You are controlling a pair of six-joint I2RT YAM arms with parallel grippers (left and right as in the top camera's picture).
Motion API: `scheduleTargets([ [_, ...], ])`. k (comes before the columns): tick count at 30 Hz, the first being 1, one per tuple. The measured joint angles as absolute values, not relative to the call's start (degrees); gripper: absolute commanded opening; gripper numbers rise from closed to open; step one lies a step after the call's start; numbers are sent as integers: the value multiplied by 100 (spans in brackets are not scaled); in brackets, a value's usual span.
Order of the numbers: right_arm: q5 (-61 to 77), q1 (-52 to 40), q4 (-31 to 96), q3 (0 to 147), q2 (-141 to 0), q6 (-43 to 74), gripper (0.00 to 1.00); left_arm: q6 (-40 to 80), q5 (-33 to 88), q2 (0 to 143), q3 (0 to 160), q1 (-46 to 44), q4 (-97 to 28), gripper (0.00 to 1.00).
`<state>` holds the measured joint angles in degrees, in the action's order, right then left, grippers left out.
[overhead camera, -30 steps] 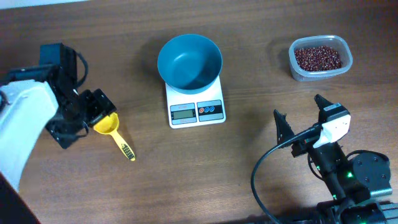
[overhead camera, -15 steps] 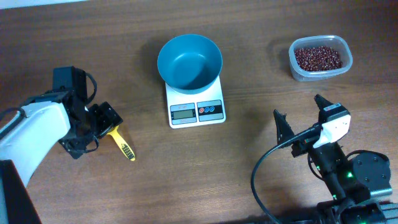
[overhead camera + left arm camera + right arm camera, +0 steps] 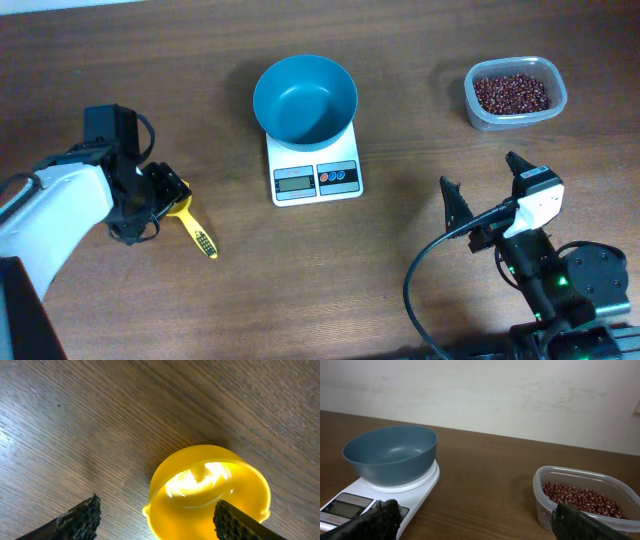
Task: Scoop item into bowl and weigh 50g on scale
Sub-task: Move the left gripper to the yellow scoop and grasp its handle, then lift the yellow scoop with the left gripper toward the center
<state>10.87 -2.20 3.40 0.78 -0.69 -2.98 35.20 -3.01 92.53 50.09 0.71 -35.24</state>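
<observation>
The teal-blue bowl (image 3: pixel 305 98) (image 3: pixel 390 455) stands empty on the white scale (image 3: pixel 314 172) (image 3: pixel 355 502) at the table's middle back. The red-brown beans (image 3: pixel 511 92) (image 3: pixel 580 499) lie in a clear tub (image 3: pixel 555 100) (image 3: pixel 542 505) at the back right. A yellow scoop (image 3: pixel 192 228) (image 3: pixel 210 492) lies on the table at the left. My left gripper (image 3: pixel 160 192) (image 3: pixel 157 520) is open, low over the scoop's cup, one finger outside it and the other over its opening. My right gripper (image 3: pixel 483 182) (image 3: pixel 480 522) is open and empty, in front of the tub.
The brown wooden table (image 3: pixel 400 270) spreads around everything. A pale wall (image 3: pixel 480 395) stands behind the table's far edge in the right wrist view. Black cables (image 3: pixel 420 280) run by the right arm's base at the front right.
My left arm has moved down over the scoop's cup, now covering it from above. The right arm, bowl, scale and tub have not moved.
</observation>
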Motion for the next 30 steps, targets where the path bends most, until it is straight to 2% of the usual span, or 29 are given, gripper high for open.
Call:
scheduleTargets([
  [7,1090,-220,342,78,-69,-298,99,3605,-294,9253,4906,71,-3240,77],
  [10,1087,-220,340,78,-69,-296,99,3699,-314,9247,4512,71,-2799,45],
  [11,1087,-220,340,78,-69,-298,99,3723,-336,9238,4488,71,-2749,28],
  [13,1087,-220,342,78,-69,-298,99,3756,-349,9238,4456,71,-2729,0],
  [21,1087,-220,342,78,-69,-298,99,3913,307,9209,4425,71,-2641,0],
  [23,1087,-220,340,78,-69,-298,99,4556,325,8973,4436,71,-3168,0],
  [27,1090,-220,340,78,-69,-296,99,6869,414,7384,4477,338,-4563,0],
  [30,1087,-220,340,78,-69,-298,99,7496,1109,6720,4477,340,-4663,0],
])
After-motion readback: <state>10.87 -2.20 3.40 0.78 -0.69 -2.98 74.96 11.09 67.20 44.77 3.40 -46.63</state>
